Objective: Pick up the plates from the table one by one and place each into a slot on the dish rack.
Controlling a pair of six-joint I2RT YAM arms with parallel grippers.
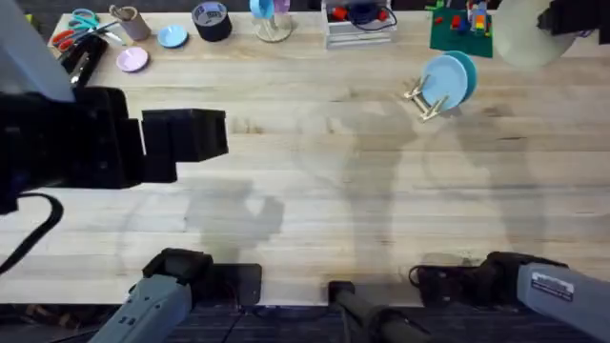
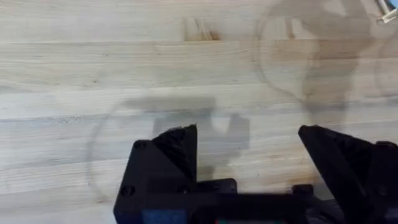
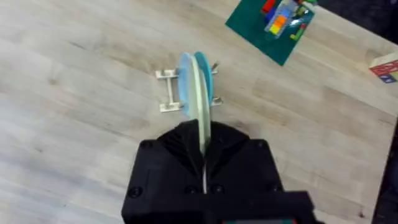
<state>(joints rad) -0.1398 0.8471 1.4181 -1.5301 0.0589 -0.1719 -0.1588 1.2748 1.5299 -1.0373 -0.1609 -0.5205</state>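
On the table (image 1: 343,191) the dish rack (image 1: 424,101) stands at the far right, with a light blue plate (image 1: 448,80) upright in a slot. In the right wrist view the rack (image 3: 166,91) and blue plate (image 3: 185,78) lie just beyond my right gripper (image 3: 203,134). That gripper is shut on the rim of a pale yellow plate (image 3: 200,106), held on edge. The overhead view shows this plate (image 1: 530,34) large and blurred at the upper right. My left gripper (image 1: 221,133) hangs open and holding nothing over bare wood at the left, its black fingers (image 2: 180,146) spread wide.
Along the far edge lie scissors (image 1: 74,29), a cup (image 1: 130,21), a small pink disc (image 1: 132,59), a small blue disc (image 1: 172,37), a tape roll (image 1: 212,21), a white container (image 1: 358,25) and a green baseplate with bricks (image 1: 461,30). Both arm bases sit at the near edge.
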